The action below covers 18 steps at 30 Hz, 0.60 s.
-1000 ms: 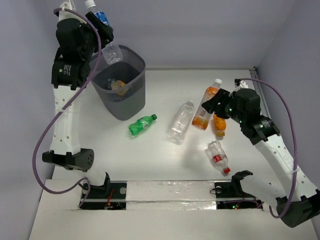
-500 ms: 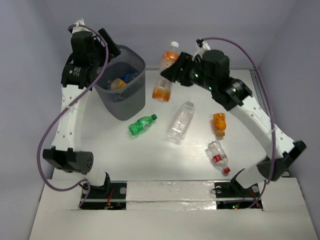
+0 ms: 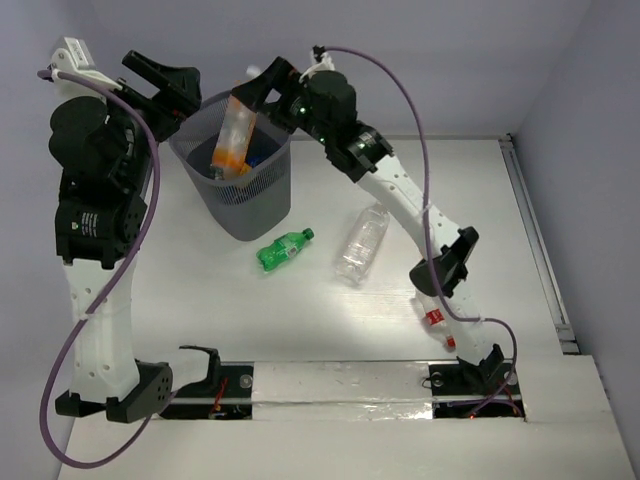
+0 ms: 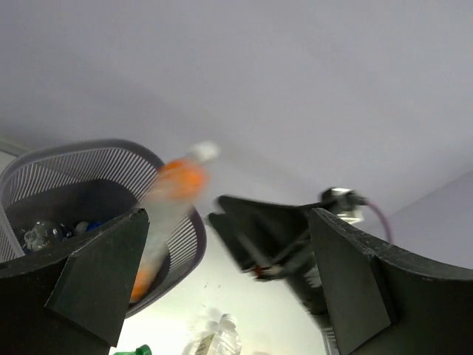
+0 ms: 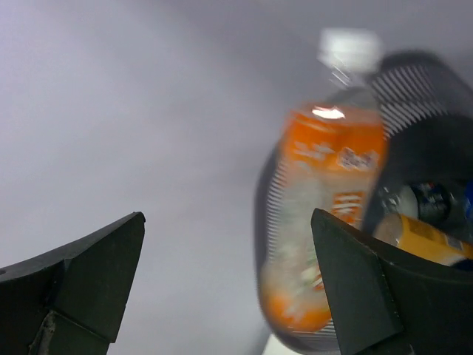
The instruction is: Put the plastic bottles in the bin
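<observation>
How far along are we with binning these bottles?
Done: several bottles lie in the bin. In hand: an orange bottle is dropping into it, clear of the open right gripper. Remaining: the green bottle, clear bottle and red-labelled bottle lie on the table; the left gripper is open.

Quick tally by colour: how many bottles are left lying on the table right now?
Green bottle: 1
Plain clear bottle: 1
Clear bottle with red label: 1, partly behind the right arm
Total: 3 in view on the table; the arm may hide more.
</observation>
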### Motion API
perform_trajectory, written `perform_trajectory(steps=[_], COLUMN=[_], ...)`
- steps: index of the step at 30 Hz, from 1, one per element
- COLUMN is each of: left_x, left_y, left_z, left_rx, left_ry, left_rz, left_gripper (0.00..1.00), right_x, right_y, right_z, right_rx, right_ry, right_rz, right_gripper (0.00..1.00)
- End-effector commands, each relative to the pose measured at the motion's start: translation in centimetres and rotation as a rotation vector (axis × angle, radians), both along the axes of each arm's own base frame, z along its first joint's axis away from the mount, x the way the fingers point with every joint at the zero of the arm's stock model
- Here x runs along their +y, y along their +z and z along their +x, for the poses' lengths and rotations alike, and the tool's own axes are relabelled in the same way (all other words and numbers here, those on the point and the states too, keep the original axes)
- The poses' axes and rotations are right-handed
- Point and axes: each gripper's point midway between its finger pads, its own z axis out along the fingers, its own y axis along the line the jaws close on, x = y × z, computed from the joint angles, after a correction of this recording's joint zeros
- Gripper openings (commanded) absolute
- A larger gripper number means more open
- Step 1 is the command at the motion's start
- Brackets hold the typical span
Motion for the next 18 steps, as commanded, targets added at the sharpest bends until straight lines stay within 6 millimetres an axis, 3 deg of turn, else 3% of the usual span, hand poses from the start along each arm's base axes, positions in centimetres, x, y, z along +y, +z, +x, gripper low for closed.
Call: perform_trajectory(steps=[1,2,3,5,6,7,8,9,10,11,12,13,14,15,16,17,18], left_x=[-0.4,-0.6,-0.8,-2.2,-2.7,-3.4,-5.1,-6.2,-6.9,-9.9,-10.8,-12.1,-13.6,-16.2,-17.7,-19.2,-21.0], left_y=[-0.2,-0.1,-0.1,-0.5,-0.7,-0.7,-0.8,-1.3,-1.4,-2.2,-2.9,-4.5,-6.3,-7.8,-10.8,-12.6,-15.0], left_z=[1.0,1.1,1.2,1.7,1.9,1.9,1.7,2.2,2.1,2.0,2.2,2.4,2.8,2.0,2.2,1.9,1.9], left_rx=[0.008,0.005,0.003,0.015,0.023,0.026,0.028,0.045,0.047,0.066,0.083,0.118,0.159,0.187,0.243,0.278,0.320], left_ry=[-0.017,-0.025,-0.037,-0.109,-0.131,-0.152,-0.197,-0.220,-0.219,-0.288,-0.294,-0.313,-0.340,-0.405,-0.423,-0.450,-0.474], left_rz=[0.021,0.021,0.020,0.025,0.025,0.035,0.046,0.058,0.084,0.107,0.123,0.144,0.165,0.185,0.217,0.241,0.274], left_gripper=[0.87,0.87,0.87,0.86,0.86,0.84,0.83,0.82,0.78,0.76,0.73,0.63,0.56,0.49,0.34,0.28,0.22], right_x=[-0.2,-0.2,-1.5,-2.9,-3.8,-5.9,-6.7,-8.0,-9.2,-12.1,-13.8,-15.5,-19.0,-21.0,-23.8,-25.8,-28.4], right_y=[3.0,1.4,3.1,3.1,1.9,3.9,4.3,1.9,1.7,4.9,4.7,-0.7,2.7,1.5,-3.9,-5.2,-4.5], right_z=[-1.1,-0.8,-1.8,-1.9,-1.3,-2.2,-2.8,-1.8,-2.1,-4.1,-4.5,-3.5,-6.2,-6.6,-5.6,-6.3,-8.6], right_rx=[-0.058,-0.040,-0.063,-0.085,-0.069,-0.107,-0.117,-0.079,-0.078,-0.133,-0.133,-0.059,-0.125,-0.108,-0.020,0.000,-0.025], right_ry=[0.004,-0.011,-0.017,-0.042,-0.069,-0.095,-0.104,-0.139,-0.156,-0.185,-0.208,-0.237,-0.272,-0.297,-0.346,-0.373,-0.404], right_rz=[0.054,0.005,0.004,-0.042,-0.080,-0.089,-0.098,-0.152,-0.166,-0.119,-0.119,-0.190,-0.112,-0.116,-0.180,-0.198,-0.183], right_gripper=[1.00,1.00,1.00,1.00,1.00,1.00,1.00,1.00,1.00,0.98,0.89,0.65,0.48,0.29,0.11,0.06,0.01])
